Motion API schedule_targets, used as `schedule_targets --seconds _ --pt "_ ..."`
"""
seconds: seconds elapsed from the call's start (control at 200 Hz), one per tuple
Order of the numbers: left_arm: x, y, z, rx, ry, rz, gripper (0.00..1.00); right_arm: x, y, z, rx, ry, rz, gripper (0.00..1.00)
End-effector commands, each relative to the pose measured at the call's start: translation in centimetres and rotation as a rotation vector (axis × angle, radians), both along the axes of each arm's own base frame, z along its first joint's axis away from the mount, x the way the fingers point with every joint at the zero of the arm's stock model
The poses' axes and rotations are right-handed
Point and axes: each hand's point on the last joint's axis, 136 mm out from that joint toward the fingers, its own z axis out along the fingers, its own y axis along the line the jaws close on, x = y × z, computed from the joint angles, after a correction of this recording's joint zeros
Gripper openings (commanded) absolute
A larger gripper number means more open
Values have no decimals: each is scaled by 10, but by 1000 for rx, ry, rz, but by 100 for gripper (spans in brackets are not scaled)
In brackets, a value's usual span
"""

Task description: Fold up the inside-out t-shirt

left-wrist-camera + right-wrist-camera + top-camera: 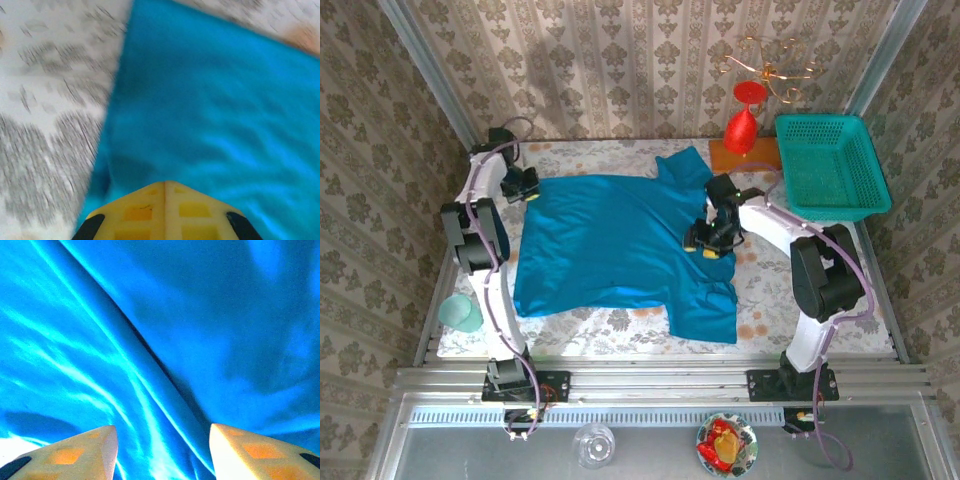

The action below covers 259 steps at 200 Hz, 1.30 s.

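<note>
jaws over t-shirt [610, 245]; basket [825, 122] far right

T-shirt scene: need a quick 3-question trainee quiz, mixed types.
1. True or false: the right gripper is open over the t-shirt.
2. The basket stands: A) left of the t-shirt, B) right of it, C) on it.
3. Fill in: the left gripper, at the t-shirt's edge, is ____ (open/shut).

Key: 1 true; 2 B; 3 shut.
</note>
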Motion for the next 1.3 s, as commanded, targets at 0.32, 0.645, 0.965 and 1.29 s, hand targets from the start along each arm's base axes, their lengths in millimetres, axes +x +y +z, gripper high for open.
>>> schedule_targets --seconds 0.32,0.645,0.965,1.29 --pt "-69 -11 -68 28 139 -20 4 143 -4 32 -171 -375 -31 53" --pt "-89 40 -84 68 174 86 2 234 16 2 -148 -428 2 53" --pt "-91 65 -76 162 169 120 3 258 13 -40 -82 -315 -100 52" --pt "-80 50 -58 99 82 104 13 252 -56 -73 -189 -190 -291 51"
